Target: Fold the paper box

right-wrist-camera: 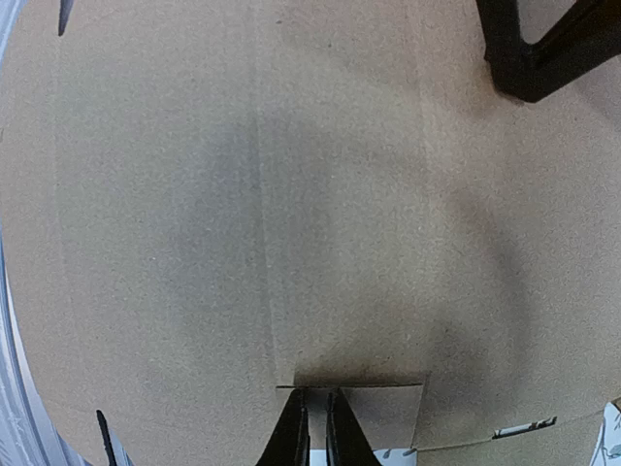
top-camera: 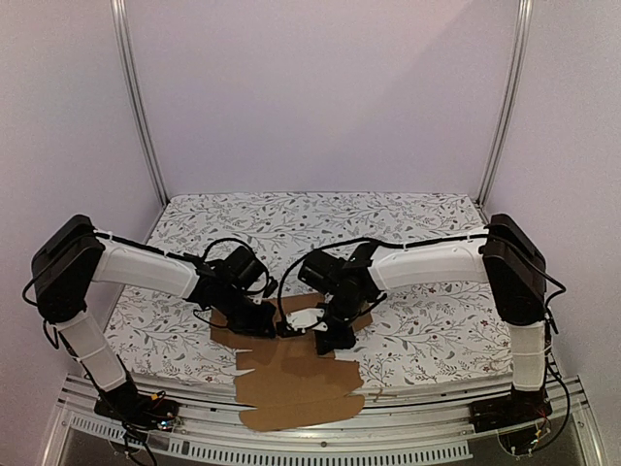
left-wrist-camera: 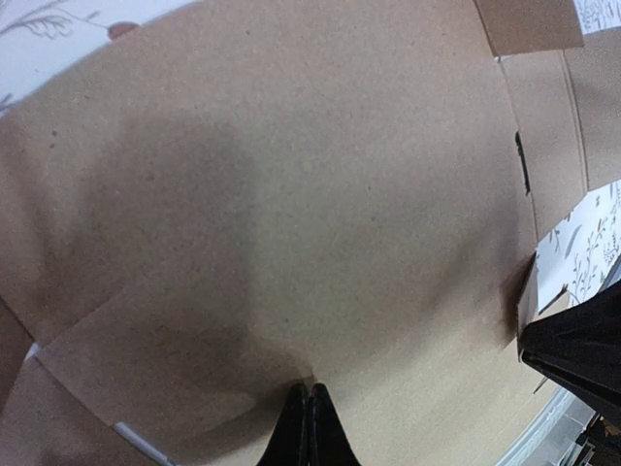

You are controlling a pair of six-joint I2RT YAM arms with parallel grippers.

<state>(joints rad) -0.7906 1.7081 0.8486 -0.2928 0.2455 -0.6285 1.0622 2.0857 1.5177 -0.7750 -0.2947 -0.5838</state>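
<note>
The paper box [top-camera: 291, 383] is a flat brown die-cut cardboard sheet lying at the near middle of the table, its near end reaching over the table's edge. My left gripper [top-camera: 264, 325] is shut, and its tips [left-wrist-camera: 310, 390] press down on the sheet [left-wrist-camera: 291, 194] beside a crease. My right gripper [top-camera: 330, 340] stands on the sheet's far right part. Its fingers [right-wrist-camera: 315, 395] are closed to a thin slit at the cut edge of a small tab [right-wrist-camera: 383, 413], with nothing pinched between them. The sheet [right-wrist-camera: 243, 194] fills that view.
A floral tablecloth [top-camera: 427, 330] covers the table. A metal rail [top-camera: 408, 442] runs along the near edge under the sheet's end. Upright frame posts [top-camera: 141, 107] stand at the back corners. The two grippers sit close together over the sheet.
</note>
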